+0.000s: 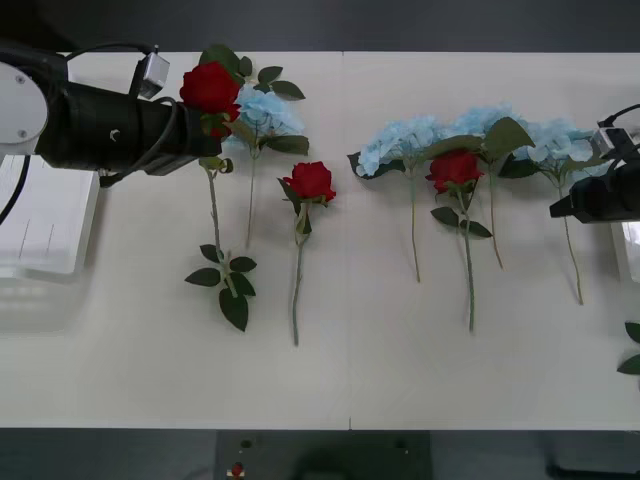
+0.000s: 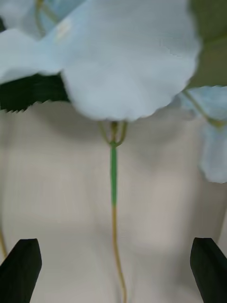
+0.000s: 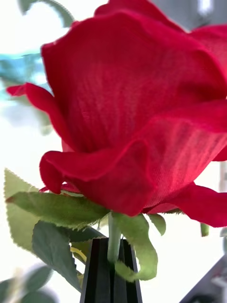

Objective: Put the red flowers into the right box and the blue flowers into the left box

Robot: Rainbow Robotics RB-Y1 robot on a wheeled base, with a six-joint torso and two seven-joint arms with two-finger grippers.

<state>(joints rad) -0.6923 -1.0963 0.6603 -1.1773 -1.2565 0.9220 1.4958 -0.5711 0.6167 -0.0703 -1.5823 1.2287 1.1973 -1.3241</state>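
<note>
Red petals mark the rose (image 1: 209, 88) your left gripper (image 1: 214, 140) holds: its black fingers (image 3: 111, 272) are closed on the stem just below the bloom, at the table's (image 1: 120, 360) far left. Two more roses (image 1: 311, 181) lie flat among the blue flowers (image 1: 405, 143). Your right gripper (image 2: 113, 270) hangs open over a blue flower's stem (image 2: 113, 175), probably the rightmost one. Beside the left arm sits the left box (image 1: 45, 235).

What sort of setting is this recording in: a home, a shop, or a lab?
Probably a lab or test bench: a plain white table with artificial red flowers and blue flowers laid out in a row, and a white tray at the table's left edge.
</note>
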